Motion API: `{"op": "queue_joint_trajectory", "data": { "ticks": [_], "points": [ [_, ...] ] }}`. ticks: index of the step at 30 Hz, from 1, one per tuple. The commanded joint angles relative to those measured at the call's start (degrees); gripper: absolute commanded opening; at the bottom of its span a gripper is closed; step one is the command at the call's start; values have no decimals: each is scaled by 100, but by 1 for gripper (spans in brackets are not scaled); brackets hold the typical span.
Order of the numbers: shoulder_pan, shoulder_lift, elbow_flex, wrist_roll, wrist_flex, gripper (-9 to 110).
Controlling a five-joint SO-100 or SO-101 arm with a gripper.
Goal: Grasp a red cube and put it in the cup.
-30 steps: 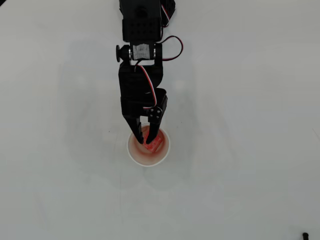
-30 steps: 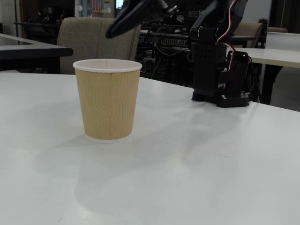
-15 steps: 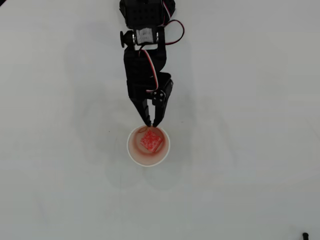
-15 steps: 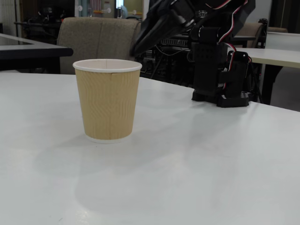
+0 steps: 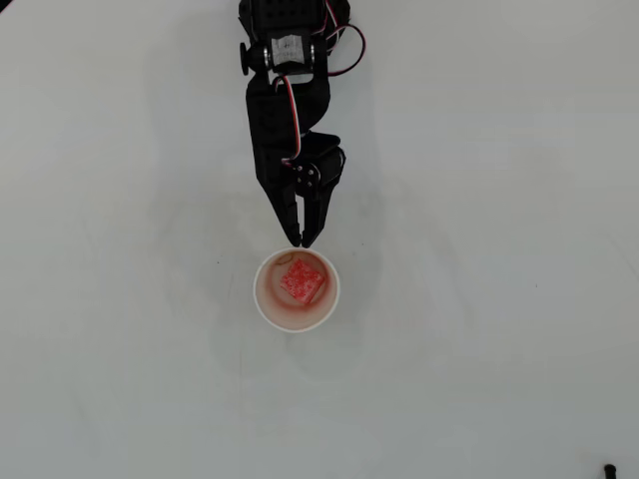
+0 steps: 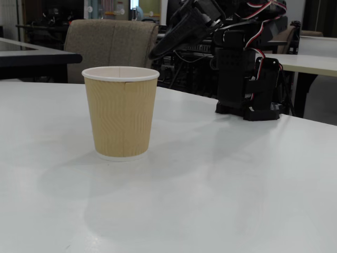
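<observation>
The red cube (image 5: 302, 282) lies inside the cup (image 5: 266, 299), on its cream floor, right of centre in the overhead view. In the fixed view the cup (image 6: 121, 112) stands upright with a tan ribbed wall and a white rim, and the cube is hidden inside it. My black gripper (image 5: 301, 239) hovers just beyond the cup's far rim in the overhead view, fingertips together and holding nothing. In the fixed view the gripper (image 6: 154, 54) hangs above and behind the cup's right rim.
The arm's base (image 6: 247, 79) stands at the back right of the white table (image 6: 210, 200) in the fixed view. A chair (image 6: 110, 37) and other tables stand beyond the table's far edge. A small dark object (image 5: 609, 467) lies at the bottom right of the overhead view.
</observation>
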Motion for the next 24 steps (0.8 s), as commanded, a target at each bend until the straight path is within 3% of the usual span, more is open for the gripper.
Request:
{"op": "queue_joint_trajectory", "data": {
  "ticks": [1,14,24],
  "points": [
    [0,308,-18,589,114,0],
    [18,940,255,1327,1793,0],
    [-62,1547,949,4852,1617,0]
  ]
}}
